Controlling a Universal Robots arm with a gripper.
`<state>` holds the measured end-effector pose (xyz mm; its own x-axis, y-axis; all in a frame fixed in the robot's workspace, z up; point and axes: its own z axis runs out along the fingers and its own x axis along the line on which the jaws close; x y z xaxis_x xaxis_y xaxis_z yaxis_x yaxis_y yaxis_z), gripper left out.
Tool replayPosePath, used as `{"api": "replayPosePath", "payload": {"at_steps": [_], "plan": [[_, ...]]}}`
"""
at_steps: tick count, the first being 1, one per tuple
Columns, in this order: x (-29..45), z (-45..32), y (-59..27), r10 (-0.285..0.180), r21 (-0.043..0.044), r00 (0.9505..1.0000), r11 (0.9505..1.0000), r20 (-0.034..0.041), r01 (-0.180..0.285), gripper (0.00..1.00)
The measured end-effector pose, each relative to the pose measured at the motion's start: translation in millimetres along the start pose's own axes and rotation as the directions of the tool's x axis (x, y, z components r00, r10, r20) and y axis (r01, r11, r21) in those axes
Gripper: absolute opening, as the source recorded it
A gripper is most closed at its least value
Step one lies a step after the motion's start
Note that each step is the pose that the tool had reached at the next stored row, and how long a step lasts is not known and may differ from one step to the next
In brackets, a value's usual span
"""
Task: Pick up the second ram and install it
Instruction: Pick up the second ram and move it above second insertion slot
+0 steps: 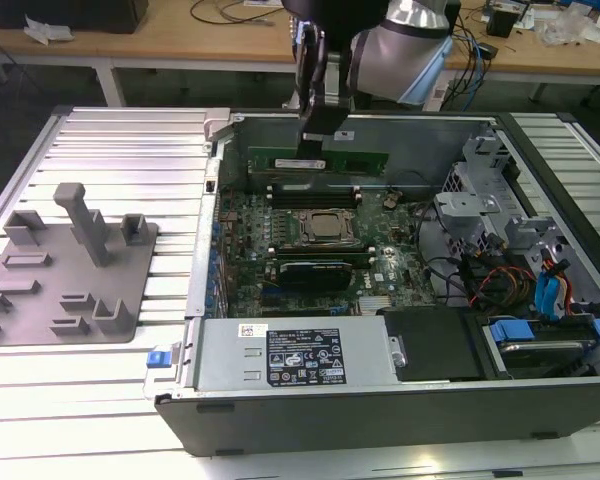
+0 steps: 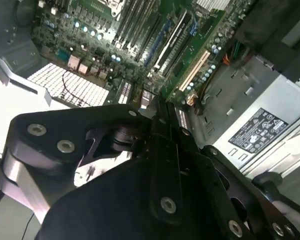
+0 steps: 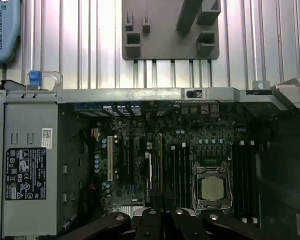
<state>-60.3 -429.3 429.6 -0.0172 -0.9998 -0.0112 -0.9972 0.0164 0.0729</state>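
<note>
Above the memory slots on the far side of the processor socket, inside the open computer case, the second ram hangs level and on edge. As far as the exterior view allows, it is clear of the motherboard. The pincer is clenched on the stick's upper edge near its middle, and the green board runs out to either side of the jaws. No slot below already carries a stick.

Risks, as judged:
- If the stick is out of line with its slot, or its notch faces the wrong way, downward pressure would load the motherboard rather than seat the contacts.
- A single central grip could let one end seat and the other ride high.
- Slot latches that are not fully open would block entry.
- A black cable lies near the stick's end at the exterior view's right and could be trapped.

Markings: a large black-and-white rating label sits on the power supply, with a small barcode sticker just beside it. Their wording is not transcribed. The grey fixture tray lies well apart on the ribbed counter and shows no marking.
</note>
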Motion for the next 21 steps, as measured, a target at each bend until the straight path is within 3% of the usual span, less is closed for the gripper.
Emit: {"api": "replayPosePath", "payload": {"at_steps": [6,10,16,21], "plan": [[-17.2,27.1,-15.7,0.0,-0.0002,1.0,1.0,0.0002,0.0,0.09],[-24.2,42.5,-17.1,-0.005,-0.0002,1.0,1.0,0.0,0.005,0.09],[-36.0,49.1,-17.7,-0.011,-0.0003,0.9999,0.9999,0.002,0.011,0.09],[-42.4,61.0,-18.5,-0.021,-0.0002,0.9998,0.9998,0.0015,0.021,0.09]]}}
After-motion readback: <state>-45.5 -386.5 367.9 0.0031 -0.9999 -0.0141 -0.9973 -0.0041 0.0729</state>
